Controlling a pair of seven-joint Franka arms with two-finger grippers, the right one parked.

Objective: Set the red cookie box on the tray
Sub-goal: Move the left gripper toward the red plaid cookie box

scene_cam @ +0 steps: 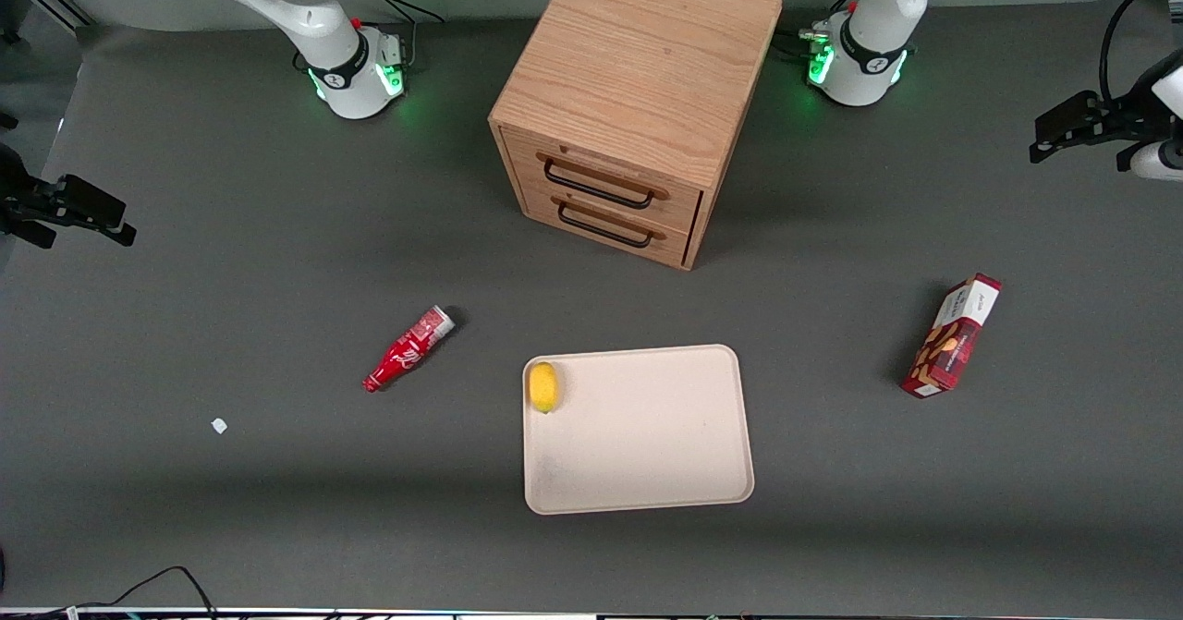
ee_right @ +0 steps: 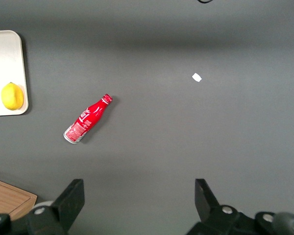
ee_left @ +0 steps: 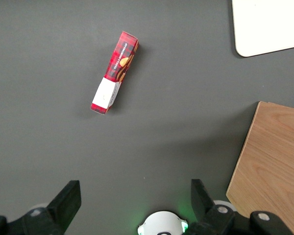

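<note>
A: While the gripper (ee_left: 132, 205) hangs high over bare mat near the working arm's base, what do its jaws hold?

B: Nothing. They stand wide apart, well clear of the red cookie box (ee_left: 114, 72) below.

A: Reading the front view from left to right, what lies on the grey table (scene_cam: 231, 232)?

B: A white scrap (scene_cam: 219, 426), then a red soda bottle (scene_cam: 408, 348) on its side, then the tray (scene_cam: 647, 444) with a lemon (scene_cam: 543, 386) in one corner, with the wooden drawer cabinet (scene_cam: 628, 103) farther from the camera. Last comes the box (scene_cam: 952, 335), flat toward the working arm's end, well apart from the tray.

A: Why that raised pose?

B: Probably to survey before descending; the box is not yet grasped.

A: And the surroundings?

B: A plain matte mat; cables (scene_cam: 148, 588) trail at the near edge.
</note>
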